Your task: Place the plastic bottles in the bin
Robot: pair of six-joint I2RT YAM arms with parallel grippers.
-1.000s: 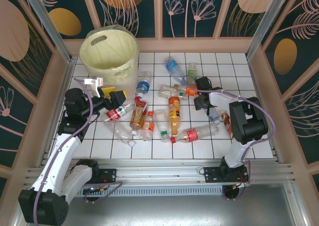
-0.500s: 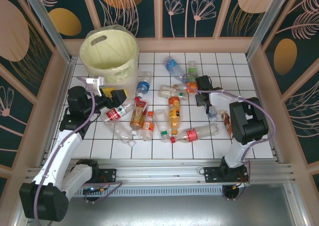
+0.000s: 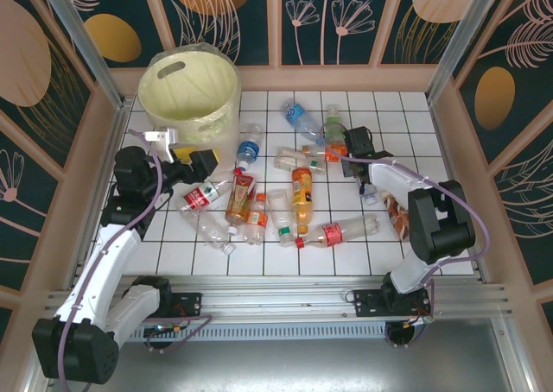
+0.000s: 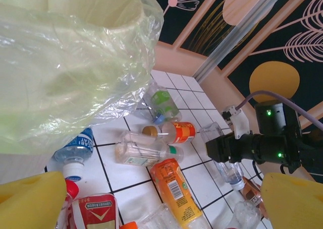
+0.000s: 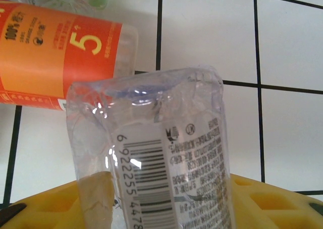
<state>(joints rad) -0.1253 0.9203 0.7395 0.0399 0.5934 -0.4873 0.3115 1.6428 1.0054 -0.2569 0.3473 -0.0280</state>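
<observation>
the bin [image 3: 220,98] stands upright in the far left corner of the desk [image 3: 406,116], with a clear liner over its rim. the plastic bottles [image 3: 301,193] lie on their sides over the middle of the desk, from just beside the bin toward the right edge.

the right jaws are low over the tiles at the far right part of this spread. in the right wrist view a clear bottle [image 5: 171,153] with a printed barcode sits within them, over the yellow pads [image 5: 40,204]. its base points away from the wrist and ends just beside the base of an orange-labelled bottle [image 5: 55,52]. i cannot tell if the jaws already press on the clear bottle or only enclose it.

the left jaws hang above the desk near the left edge, on the near side of the bin, released wide and holding nothing. in the left wrist view the yellow fingers [image 4: 30,198] stand far apart. below the gap lie a red-labelled bottle [image 4: 93,211] and an orange bottle [image 4: 174,188], both apart from the fingers. the bin's liner [image 4: 65,62] is close above them.
</observation>
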